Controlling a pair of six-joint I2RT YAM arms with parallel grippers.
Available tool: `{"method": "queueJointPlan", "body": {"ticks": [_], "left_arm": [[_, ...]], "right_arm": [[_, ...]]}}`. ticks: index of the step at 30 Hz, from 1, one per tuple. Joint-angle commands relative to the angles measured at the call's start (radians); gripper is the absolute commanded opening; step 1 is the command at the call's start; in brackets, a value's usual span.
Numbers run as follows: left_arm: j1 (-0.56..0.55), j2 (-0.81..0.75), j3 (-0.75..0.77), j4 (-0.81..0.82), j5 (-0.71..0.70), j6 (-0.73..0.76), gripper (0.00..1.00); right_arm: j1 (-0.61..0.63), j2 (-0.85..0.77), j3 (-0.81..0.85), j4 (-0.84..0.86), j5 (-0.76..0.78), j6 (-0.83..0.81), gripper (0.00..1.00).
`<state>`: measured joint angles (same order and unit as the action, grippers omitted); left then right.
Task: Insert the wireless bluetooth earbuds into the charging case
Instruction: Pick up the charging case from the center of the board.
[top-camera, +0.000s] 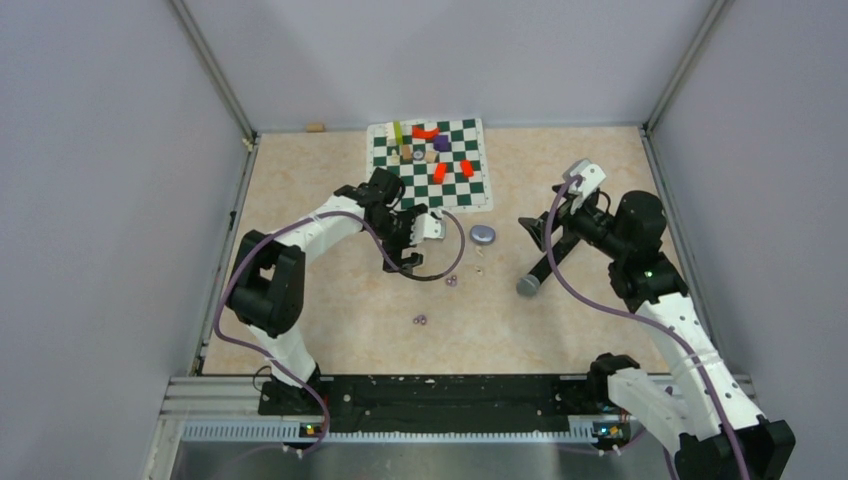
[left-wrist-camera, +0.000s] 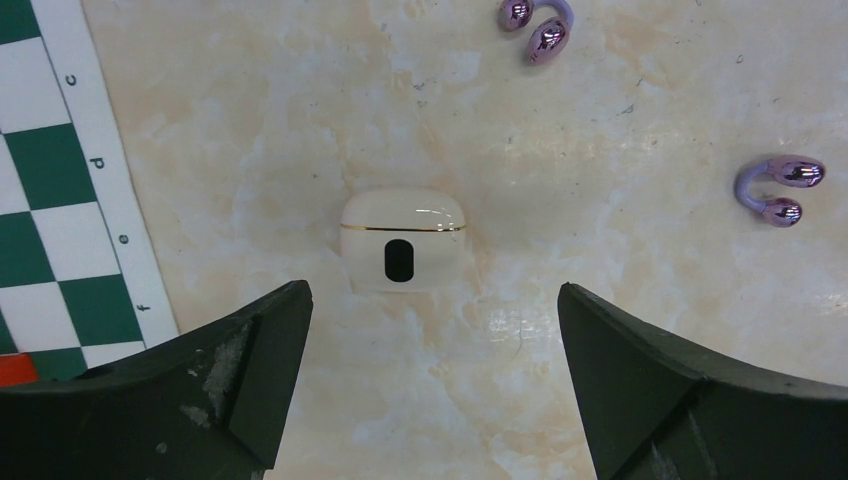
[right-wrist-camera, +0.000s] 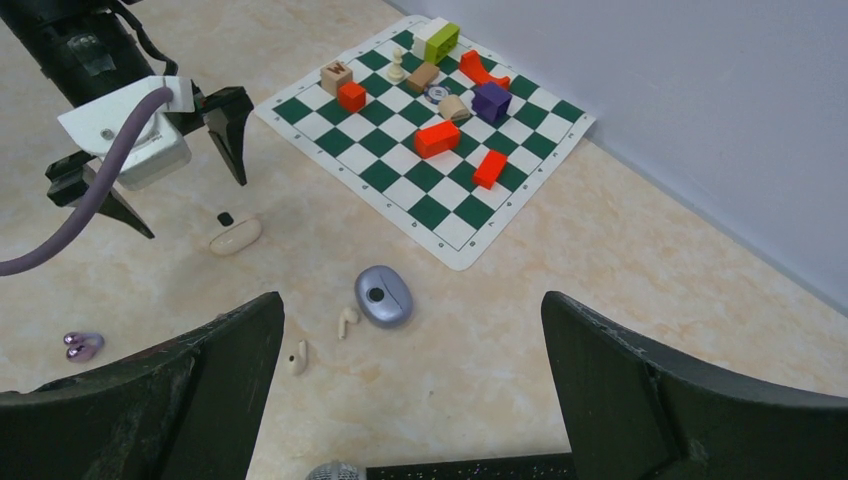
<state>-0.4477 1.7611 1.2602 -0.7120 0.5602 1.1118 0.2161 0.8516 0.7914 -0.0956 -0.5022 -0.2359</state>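
The left gripper (left-wrist-camera: 432, 292) stands wide above the cream charging case (left-wrist-camera: 403, 240) (lid seems shut) near the table (left-wrist-camera: 620, 110) middle — two purple earbuds (left-wrist-camera: 535, 25) lie apart from it; the right gripper (right-wrist-camera: 410, 300) is wide too.

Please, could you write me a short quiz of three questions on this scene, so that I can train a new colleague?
1. True or false: the cream charging case has its lid open.
2. How many purple earbuds does the left wrist view show? A) one B) two C) four
3. Short answer: which one hangs over the cream charging case, the left pincer or the right pincer?
Key: 1 false, the lid is shut; 2 B; 3 the left pincer.
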Motion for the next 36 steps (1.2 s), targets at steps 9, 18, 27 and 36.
{"method": "queueJointPlan", "body": {"ticks": [9,18,27,36], "left_arm": [[-0.003,-0.049,-0.032,-0.011,-0.014,0.117,0.99],[0.021,-0.076,-0.098,0.037,-0.032,0.137,0.99],[0.052,-0.056,-0.097,0.029,0.036,0.218,0.99],[0.042,0.008,-0.029,-0.013,0.047,0.227,0.99]], "right_arm": [[-0.034,-0.031,-0.012,0.057,-0.069,0.003,0.98],[-0.058,-0.017,-0.024,0.074,-0.084,0.019,0.98],[-0.067,-0.017,-0.026,0.071,-0.097,0.010,0.98],[-0.077,-0.014,-0.031,0.078,-0.102,0.013,0.98]]}}
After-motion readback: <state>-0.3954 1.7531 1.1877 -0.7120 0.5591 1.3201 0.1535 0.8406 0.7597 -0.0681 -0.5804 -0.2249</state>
